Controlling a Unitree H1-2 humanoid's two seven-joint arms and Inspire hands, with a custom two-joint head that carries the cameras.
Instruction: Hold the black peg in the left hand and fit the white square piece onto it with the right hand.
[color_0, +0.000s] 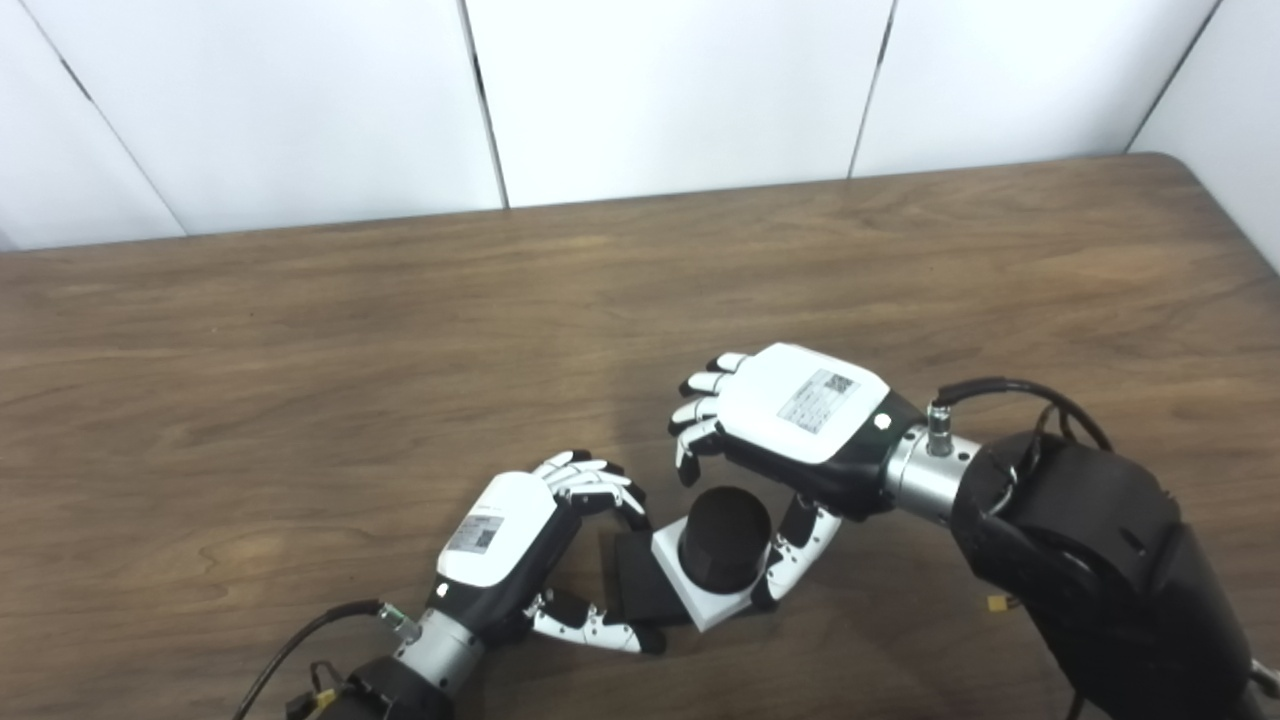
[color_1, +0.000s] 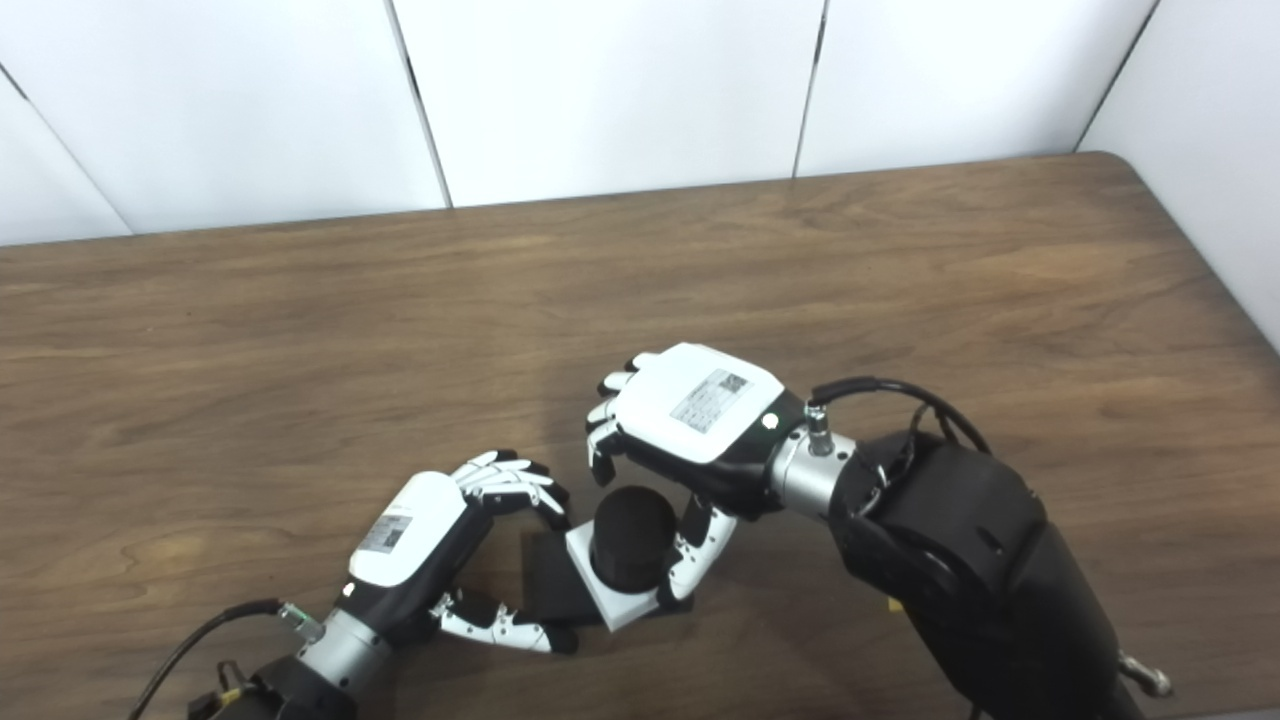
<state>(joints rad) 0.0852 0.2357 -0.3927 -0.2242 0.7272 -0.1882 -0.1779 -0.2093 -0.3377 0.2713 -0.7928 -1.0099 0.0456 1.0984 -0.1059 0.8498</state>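
The black peg (color_0: 725, 535) is a round black post on a flat black base (color_0: 635, 580) that lies on the table near the front. The white square piece (color_0: 705, 605) sits around the post, low on it, turned cornerwise. My left hand (color_0: 510, 535) is cupped part open around the black base, fingers curled over its far edge and thumb at its near edge. My right hand (color_0: 800, 410) arches over the post from the right. Its thumb rests against the white piece's right edge and its fingers curl down behind the post. The contact under the fingers is hidden.
The brown wooden table (color_0: 300, 330) stretches left, right and back to white wall panels (color_0: 680, 90). Its rounded right corner (color_0: 1180, 165) is at the back right. My right forearm (color_0: 1100, 560) fills the front right.
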